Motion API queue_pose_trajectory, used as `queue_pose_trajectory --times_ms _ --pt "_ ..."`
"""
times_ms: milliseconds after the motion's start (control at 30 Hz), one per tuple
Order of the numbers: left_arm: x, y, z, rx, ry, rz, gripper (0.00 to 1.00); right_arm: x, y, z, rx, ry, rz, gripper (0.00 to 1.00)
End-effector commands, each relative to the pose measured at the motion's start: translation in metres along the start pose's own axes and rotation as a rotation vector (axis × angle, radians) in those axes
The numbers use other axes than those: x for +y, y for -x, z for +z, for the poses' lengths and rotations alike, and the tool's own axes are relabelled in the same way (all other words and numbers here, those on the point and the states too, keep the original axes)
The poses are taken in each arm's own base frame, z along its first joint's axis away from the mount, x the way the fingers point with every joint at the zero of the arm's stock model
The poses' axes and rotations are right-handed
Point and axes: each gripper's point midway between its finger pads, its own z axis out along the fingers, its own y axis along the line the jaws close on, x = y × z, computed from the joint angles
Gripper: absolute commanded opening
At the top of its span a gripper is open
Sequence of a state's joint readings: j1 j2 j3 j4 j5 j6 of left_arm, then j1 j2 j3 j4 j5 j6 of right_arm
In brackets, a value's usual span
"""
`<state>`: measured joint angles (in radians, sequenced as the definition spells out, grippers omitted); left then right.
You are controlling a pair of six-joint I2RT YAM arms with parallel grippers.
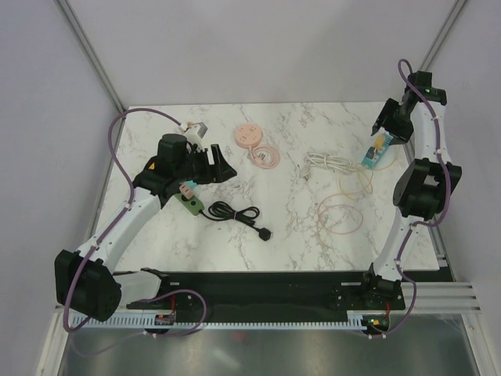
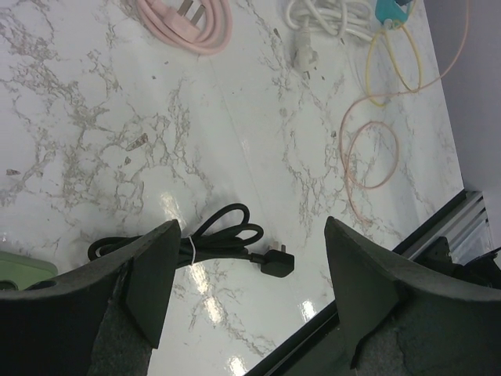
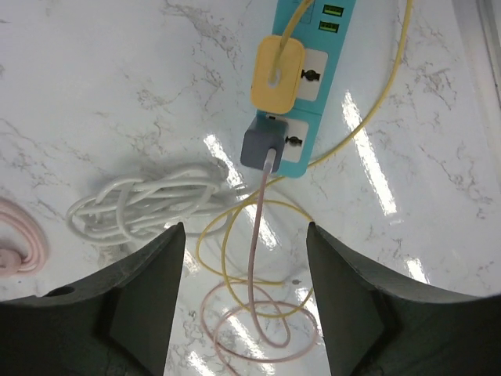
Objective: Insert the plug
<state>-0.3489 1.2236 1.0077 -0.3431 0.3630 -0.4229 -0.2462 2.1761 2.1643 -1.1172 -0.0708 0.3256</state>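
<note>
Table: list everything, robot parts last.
power strip: 1, teal, far right
yellow charger: 1, yellow, in strip
grey charger: 1, grey, in strip
white cable: 1, white, right centre
thin cables: 2, yellow, pink, right
pink cord: 1, pink, rear centre
black cord: 1, black, left centre
green socket: 1, green, left
left wrist camera: 1, white-grey, rear left
left gripper: 1, black, open
right gripper: 1, black, open, above strip
</note>
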Motion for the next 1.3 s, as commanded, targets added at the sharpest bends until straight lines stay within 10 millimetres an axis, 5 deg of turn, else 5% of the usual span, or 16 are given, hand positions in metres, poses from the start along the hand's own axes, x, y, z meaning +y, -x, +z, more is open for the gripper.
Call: queue_pose_trajectory --times_ms 0,167,267,400,833,1000,1267 --pt "0.001 0.011 -0.006 -0.049 0.012 0.057 0.81 0.002 0.010 -0.062 -0.115 0.018 -0.018 0.70" --pt "-0.002 0.015 -0.001 -0.058 -0.001 0.013 0.81 0.012 0.006 -0.083 -0.201 0.047 -0.030 0.69" --pt "-0.009 0.020 -0.001 -0.060 -0.024 -0.021 0.81 0.039 -0.003 -0.092 -0.246 0.080 -0.072 0.70" --pt "-0.007 0.030 0.002 -0.081 -0.003 -0.039 0.81 0.101 -0.030 -0.090 -0.296 0.175 -0.187 0.71" --pt "0.023 0.048 0.003 -0.136 0.121 -0.099 0.81 0.285 -0.162 -0.014 -0.245 0.512 -0.516 0.66" --pt "0.026 0.052 0.000 -0.142 0.125 -0.115 0.81 0.320 -0.197 0.018 -0.241 0.548 -0.685 0.64" --pt "0.031 0.046 -0.004 -0.128 0.116 -0.145 0.81 0.341 -0.240 0.051 -0.197 0.586 -0.810 0.61"
